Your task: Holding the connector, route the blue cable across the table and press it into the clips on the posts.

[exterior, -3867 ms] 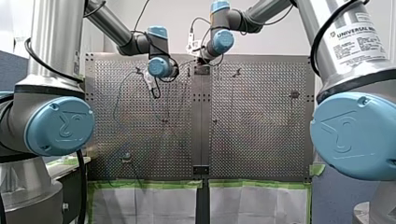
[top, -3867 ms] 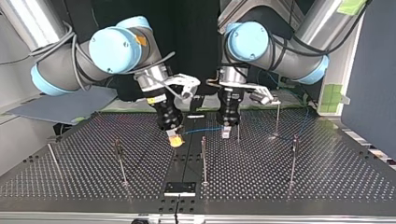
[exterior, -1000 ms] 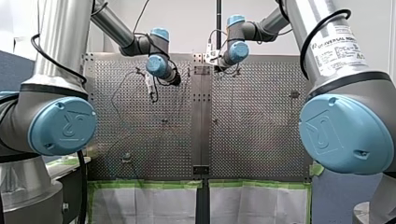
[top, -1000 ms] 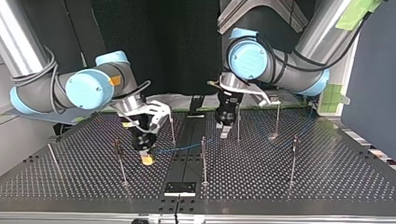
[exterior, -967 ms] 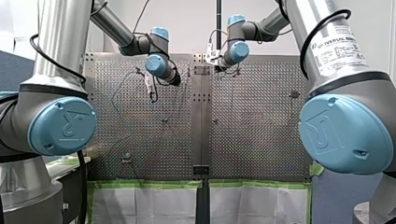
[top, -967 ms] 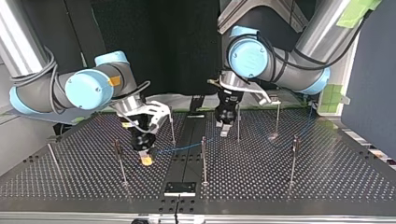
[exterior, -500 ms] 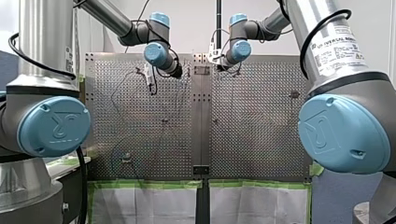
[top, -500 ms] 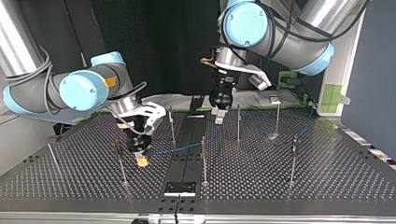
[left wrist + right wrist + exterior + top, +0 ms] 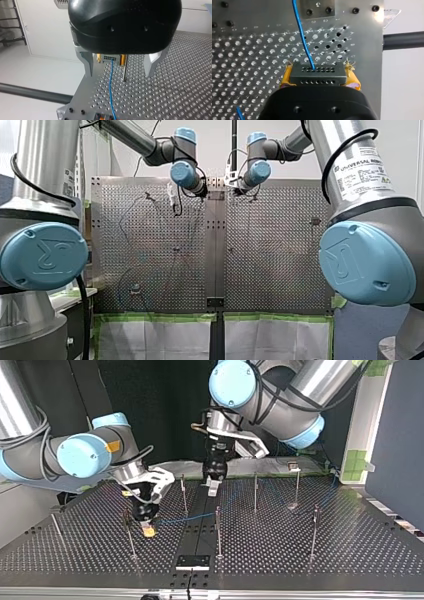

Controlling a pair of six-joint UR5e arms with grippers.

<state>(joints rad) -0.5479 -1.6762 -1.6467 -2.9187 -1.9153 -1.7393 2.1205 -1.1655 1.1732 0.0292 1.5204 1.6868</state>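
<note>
In the right wrist view my right gripper (image 9: 319, 79) has its yellow pads (image 9: 353, 81) shut on a dark connector (image 9: 312, 74). The blue cable (image 9: 300, 35) leaves the connector and runs over the perforated table. In the top view my right gripper (image 9: 146, 530) holds the connector low over the table beside a post (image 9: 128, 530). From it the blue cable (image 9: 185, 519) leads toward the middle post (image 9: 217, 527). My left gripper (image 9: 212, 489) hangs open and empty above the table's far middle. Its metal fingers (image 9: 87, 65) stand wide apart, with the cable (image 9: 110, 90) on the table ahead.
Several thin posts stand on the table, among them two far posts (image 9: 184, 491) (image 9: 255, 492) and one at the top view's right (image 9: 314, 530). A small black plate (image 9: 192, 561) sits at the near edge. A green-taped edge (image 9: 160, 317) borders the table.
In the top view my left gripper has risen and swung toward the view's left, away from the far posts. My right gripper has carried the connector further left, up to a post.
</note>
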